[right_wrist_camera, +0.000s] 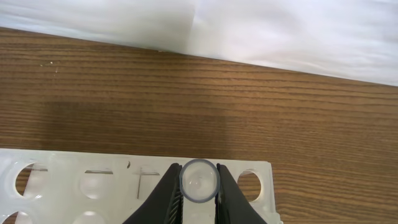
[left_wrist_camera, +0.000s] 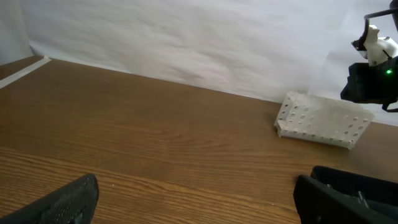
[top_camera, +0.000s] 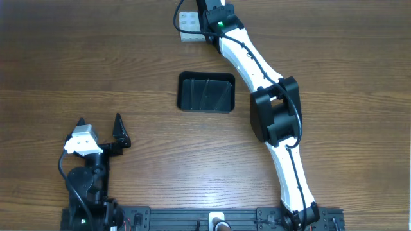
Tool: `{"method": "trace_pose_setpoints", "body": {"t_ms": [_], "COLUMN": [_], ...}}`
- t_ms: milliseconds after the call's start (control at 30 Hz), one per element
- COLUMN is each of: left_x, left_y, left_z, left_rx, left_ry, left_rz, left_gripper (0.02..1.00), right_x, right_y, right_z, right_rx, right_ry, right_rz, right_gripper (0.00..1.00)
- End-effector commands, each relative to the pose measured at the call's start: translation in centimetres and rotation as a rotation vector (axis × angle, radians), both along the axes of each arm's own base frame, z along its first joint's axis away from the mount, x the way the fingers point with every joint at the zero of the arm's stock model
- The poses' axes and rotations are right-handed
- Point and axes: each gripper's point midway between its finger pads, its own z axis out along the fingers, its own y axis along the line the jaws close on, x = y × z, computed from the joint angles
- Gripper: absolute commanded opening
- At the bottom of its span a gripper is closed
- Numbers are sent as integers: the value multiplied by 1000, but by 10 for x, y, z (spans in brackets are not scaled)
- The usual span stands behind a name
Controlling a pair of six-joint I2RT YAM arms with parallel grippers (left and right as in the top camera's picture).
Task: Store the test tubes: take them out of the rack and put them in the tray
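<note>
A white perforated rack (top_camera: pixel 191 28) stands at the table's far edge; it lies farther off in the left wrist view (left_wrist_camera: pixel 323 118). From straight above, the rack (right_wrist_camera: pixel 93 186) shows round holes, and my right gripper (right_wrist_camera: pixel 199 186) is shut on a clear test tube (right_wrist_camera: pixel 199 181) standing in one of them. From overhead, the right arm (top_camera: pixel 257 64) stretches to the rack. The black tray (top_camera: pixel 207 92) sits mid-table and holds several clear tubes. My left gripper (top_camera: pixel 99 128) rests open near the front left, with nothing between its fingers (left_wrist_camera: pixel 62 202).
A white backdrop (left_wrist_camera: pixel 186 37) rises behind the table's far edge. Bare wood lies between the tray and the left arm. The tray's near corner (left_wrist_camera: pixel 354 193) pokes into the left wrist view.
</note>
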Motion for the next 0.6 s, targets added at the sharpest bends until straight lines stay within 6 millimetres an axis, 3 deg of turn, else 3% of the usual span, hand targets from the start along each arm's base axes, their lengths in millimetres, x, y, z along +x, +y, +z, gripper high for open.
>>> {"method": "trace_pose_setpoints", "body": {"t_ms": [33, 600], "left_x": [0, 0], "left_y": [2, 2], "left_z": [0, 0], "left_rx": [15, 15], "left_ry": [-2, -2], "left_rz": [12, 12], "left_gripper": [998, 998], "right_x": [3, -13], "right_y": [6, 8], "right_z": [8, 95], "right_rx": [12, 76], "right_ry": [-29, -122], "right_rz": [-2, 1], "right_gripper": [130, 106]}}
